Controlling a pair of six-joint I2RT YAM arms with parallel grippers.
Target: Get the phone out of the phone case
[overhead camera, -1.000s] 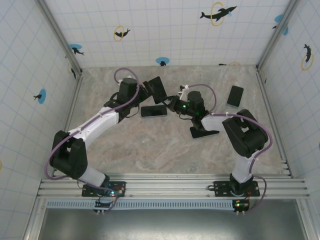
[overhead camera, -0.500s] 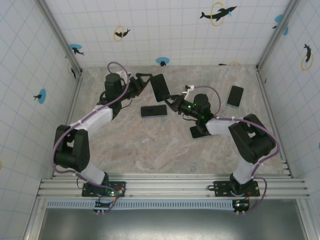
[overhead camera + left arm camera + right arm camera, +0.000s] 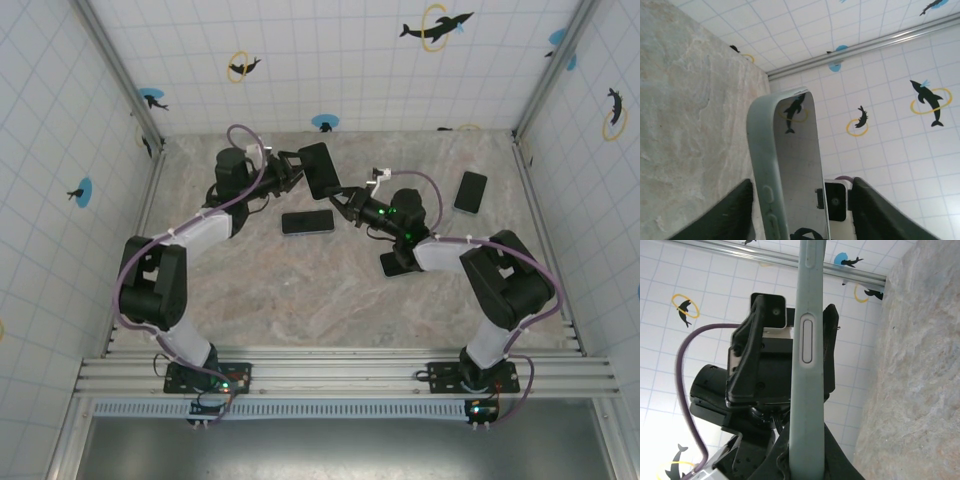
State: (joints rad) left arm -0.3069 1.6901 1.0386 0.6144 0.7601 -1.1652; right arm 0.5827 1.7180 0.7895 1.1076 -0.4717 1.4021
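Phone in a pale grey-green rubbery case (image 3: 318,170) — held up off the marbled desk (image 3: 300,290), toward its back edge, long axis running away from the right fingers (image 3: 836,465), clamped shut on its lower end. Left fingers (image 3: 725,215) partly open, one either side of the free end, seemingly not yet touching. Next, probably: close on the case rim and peel — left arm best placed.

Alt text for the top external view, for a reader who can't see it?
Two robot arms meet at the back of a marble-patterned table, the right gripper clamping a raised cased phone while the left gripper straddles it. A second phone and a third phone lie flat nearby.
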